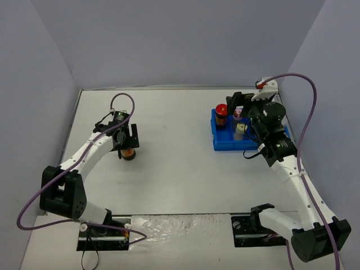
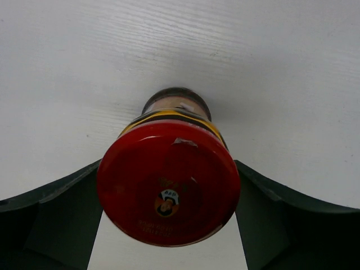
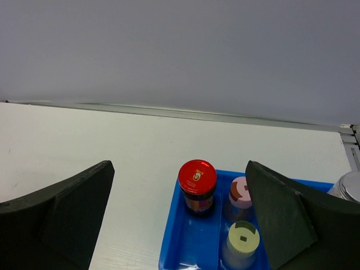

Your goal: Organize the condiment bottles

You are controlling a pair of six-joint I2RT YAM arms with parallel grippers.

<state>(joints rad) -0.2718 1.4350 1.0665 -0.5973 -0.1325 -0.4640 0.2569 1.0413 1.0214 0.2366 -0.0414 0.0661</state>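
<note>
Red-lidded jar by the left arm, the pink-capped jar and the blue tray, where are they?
red-lidded jar (image 2: 169,180): left wrist view, on the middle of its red lid.
pink-capped jar (image 3: 241,192): right wrist view, on the top of its cap.
blue tray (image 1: 229,145): top view, on its near wall.

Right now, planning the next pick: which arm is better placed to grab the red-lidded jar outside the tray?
Left. The left tool straddles that jar; the right tool hangs open over the blue tray.

My jaws are matte charcoal. The round glass jar with glossy red lid (image 2: 167,188) wears a yellow band. I see a blue plastic tray (image 3: 174,247), a red-lidded dark jar (image 3: 197,185), a pink-capped jar (image 3: 241,192), a cream-capped jar (image 3: 243,239) and a white, faintly grained bench (image 2: 84,67).
</note>
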